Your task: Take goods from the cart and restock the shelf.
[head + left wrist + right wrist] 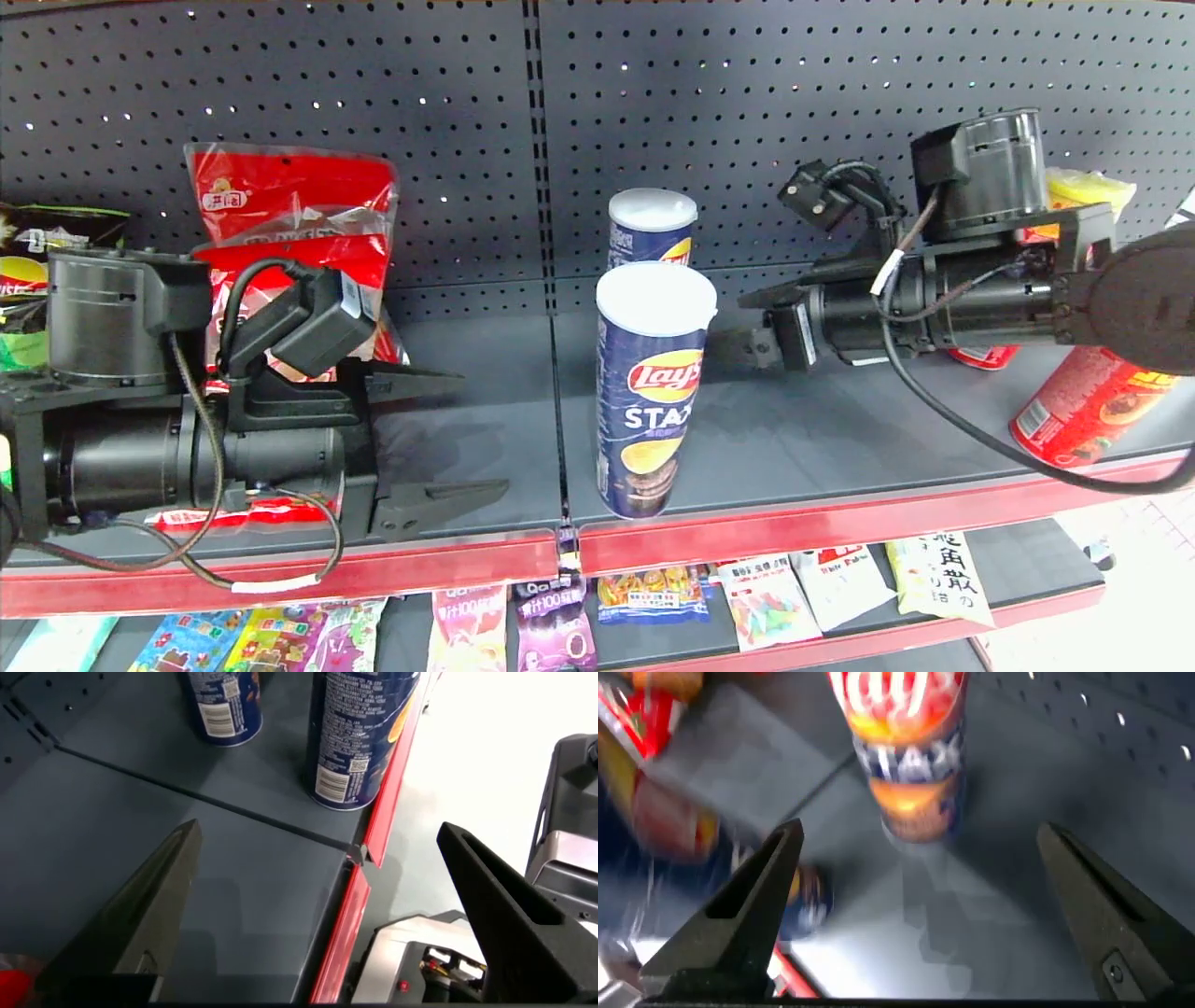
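A tall blue cardboard crisp canister with a white lid [653, 392] stands upright near the front edge of the dark grey metal shelf with a red lip [803, 439]. It is between the left gripper [481, 434] and the right gripper [738, 327]. A second matching blue canister [652, 229] stands upright behind it, farther from both grippers. A red plastic snack bag [294, 233] stands against the shelf's back, behind the left gripper. A red cylindrical canister [1088, 406] stands upright below the right arm, well back from its gripper.

Dark pegboard back wall [280, 75], light pinpricking through holes; red-edged grey shelf [840, 439]; pale bright floor [1144, 597] bottom right.
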Tool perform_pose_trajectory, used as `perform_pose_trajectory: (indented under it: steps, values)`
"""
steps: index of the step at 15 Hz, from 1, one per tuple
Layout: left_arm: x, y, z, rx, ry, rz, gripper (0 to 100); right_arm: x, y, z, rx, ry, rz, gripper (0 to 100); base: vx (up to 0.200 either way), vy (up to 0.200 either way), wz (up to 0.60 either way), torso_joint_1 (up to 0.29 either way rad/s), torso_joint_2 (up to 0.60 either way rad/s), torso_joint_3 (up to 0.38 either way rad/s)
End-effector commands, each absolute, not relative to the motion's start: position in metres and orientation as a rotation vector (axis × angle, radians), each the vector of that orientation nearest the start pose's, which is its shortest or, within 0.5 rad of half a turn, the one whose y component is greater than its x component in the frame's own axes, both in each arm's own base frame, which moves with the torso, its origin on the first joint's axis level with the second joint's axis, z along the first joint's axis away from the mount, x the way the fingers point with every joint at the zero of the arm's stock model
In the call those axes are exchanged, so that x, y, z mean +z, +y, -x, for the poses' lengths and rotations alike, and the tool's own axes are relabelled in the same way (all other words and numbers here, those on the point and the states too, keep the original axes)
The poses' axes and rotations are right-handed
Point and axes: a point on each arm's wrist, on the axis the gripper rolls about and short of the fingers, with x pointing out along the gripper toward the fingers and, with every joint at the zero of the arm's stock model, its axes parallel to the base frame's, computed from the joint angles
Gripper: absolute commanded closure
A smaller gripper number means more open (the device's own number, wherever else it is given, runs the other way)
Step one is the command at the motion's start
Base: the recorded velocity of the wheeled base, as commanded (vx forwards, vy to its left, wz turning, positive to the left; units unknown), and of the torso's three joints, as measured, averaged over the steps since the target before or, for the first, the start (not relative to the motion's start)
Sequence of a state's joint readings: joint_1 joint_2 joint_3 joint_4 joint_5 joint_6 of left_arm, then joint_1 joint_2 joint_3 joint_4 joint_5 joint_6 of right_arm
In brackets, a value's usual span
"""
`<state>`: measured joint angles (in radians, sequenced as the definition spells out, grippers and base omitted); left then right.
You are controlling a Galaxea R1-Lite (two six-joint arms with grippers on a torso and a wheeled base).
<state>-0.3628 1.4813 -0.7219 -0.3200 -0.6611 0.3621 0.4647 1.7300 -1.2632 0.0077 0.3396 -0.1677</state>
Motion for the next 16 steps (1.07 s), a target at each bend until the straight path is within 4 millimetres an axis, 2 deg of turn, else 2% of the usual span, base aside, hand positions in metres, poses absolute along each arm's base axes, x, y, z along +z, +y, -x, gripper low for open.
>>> perform_pose_trajectory:
  steps: [1, 3, 4, 5, 6, 9, 11, 16]
  values:
    - [0.185, -0.103, -0.225, -1.082, 0.293, -0.257, 0, 0.241, 0.129, -0.254, 0.795, 0.425, 0.186, 0, 0.0, 0.0, 0.0, 0.0, 0.0, 0.0]
    - [0.179, -0.107, -0.23, -1.096, 0.306, -0.262, 0, 0.236, 0.116, -0.228, 0.79, 0.44, 0.19, 0, 0.0, 0.0, 0.0, 0.0, 0.0, 0.0]
    - [0.178, -0.108, -0.23, -1.096, 0.306, -0.264, 0, 0.235, 0.113, -0.221, 0.793, 0.441, 0.192, 0, 0.0, 0.0, 0.0, 0.0, 0.0, 0.0]
    - [0.175, -0.113, -0.233, -1.106, 0.311, -0.266, 0, 0.228, 0.103, -0.192, 0.805, 0.445, 0.2, 0, 0.0, 0.0, 0.0, 0.0, 0.0, 0.0]
    - [0.172, -0.118, -0.236, -1.109, 0.316, -0.271, 0, 0.226, 0.096, -0.175, 0.813, 0.435, 0.202, 0, 0.0, 0.0, 0.0, 0.0, 0.0, 0.0]
    - [0.165, -0.131, -0.242, -1.103, 0.344, -0.283, 0, 0.225, 0.078, -0.138, 0.809, 0.385, 0.193, 0, 0.0, 0.0, 0.0, 0.0, 0.0, 0.0]
    - [0.159, -0.137, -0.247, -1.105, 0.363, -0.288, 0, 0.228, 0.07, -0.126, 0.786, 0.35, 0.19, 0, 0.0, 0.0, 0.0, 0.0, 0.0, 0.0]
    - [0.156, -0.149, -0.257, -1.127, 0.367, -0.293, 0, 0.233, 0.068, -0.125, 0.746, 0.34, 0.15, 0, 0.0, 0.0, 0.0, 0.0, 0.0, 0.0]
